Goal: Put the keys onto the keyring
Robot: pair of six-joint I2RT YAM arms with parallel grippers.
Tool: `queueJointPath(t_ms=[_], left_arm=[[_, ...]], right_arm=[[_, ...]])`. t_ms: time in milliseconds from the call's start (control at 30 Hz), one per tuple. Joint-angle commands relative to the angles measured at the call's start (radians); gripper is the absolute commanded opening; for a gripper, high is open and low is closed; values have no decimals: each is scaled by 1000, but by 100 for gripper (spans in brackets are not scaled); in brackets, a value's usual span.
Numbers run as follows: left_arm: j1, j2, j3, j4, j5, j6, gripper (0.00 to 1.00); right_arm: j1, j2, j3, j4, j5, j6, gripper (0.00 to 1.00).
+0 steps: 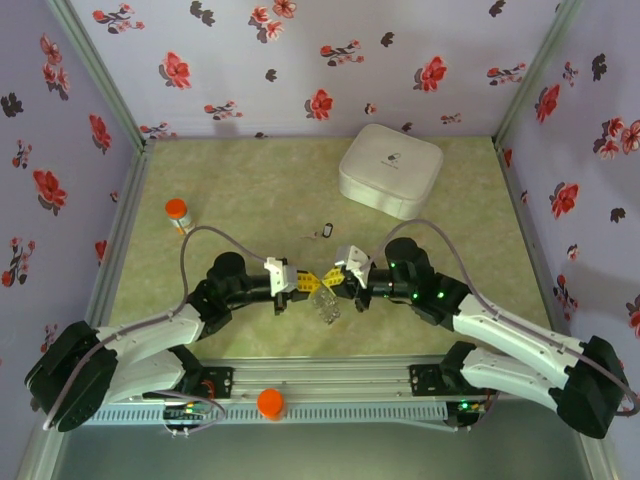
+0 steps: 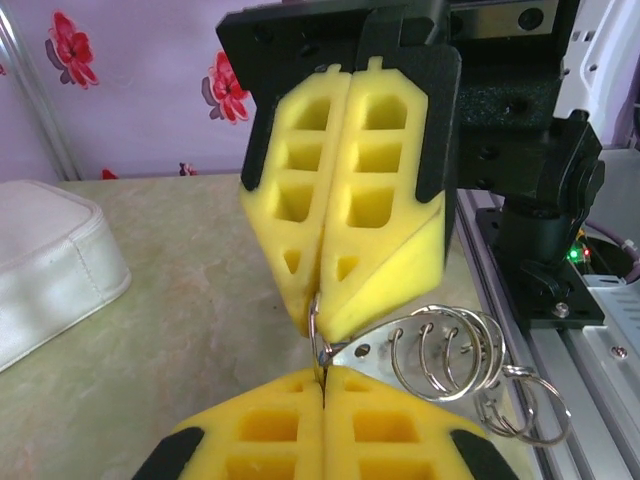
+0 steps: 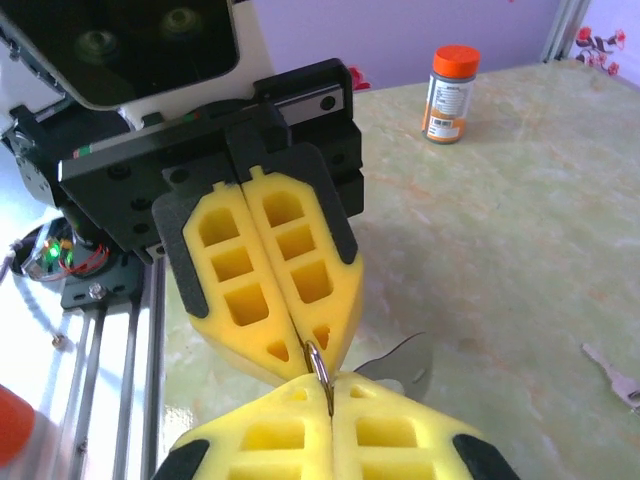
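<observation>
The keyring (image 2: 452,352) is a thin metal ring carrying several smaller silver loops and a flat silver tab with a hole. It hangs well above the table between my two grippers, near the front rail (image 1: 325,305). My left gripper (image 2: 323,385) is shut on its wire. My right gripper (image 3: 330,395) is shut on the same wire, tip to tip with the left one (image 1: 322,281). A small key with a black-and-silver head (image 1: 327,232) lies loose on the table behind them, and it also appears at the right edge of the right wrist view (image 3: 615,378). The blue-headed key is hidden.
A white rounded square box (image 1: 390,168) sits at the back right. An orange-capped bottle (image 1: 177,213) stands at the left. An orange cap (image 1: 270,402) rests on the front rail. Flowered walls close in the table on three sides.
</observation>
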Motion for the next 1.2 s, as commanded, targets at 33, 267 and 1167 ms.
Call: queueJointPath(t_ms=[33,267,1167], left_arm=[[-4,-41,45,-71,6,-31,31],[-11,-107,173,-610,-27,136,40],[-40,-63,205,-523,-26,205,0]], right_arm=[[3,12,55,-68,-51,-18,0],[75,53,190,-360,89,-186,0],[141,128,296,-444,121,-260,0]])
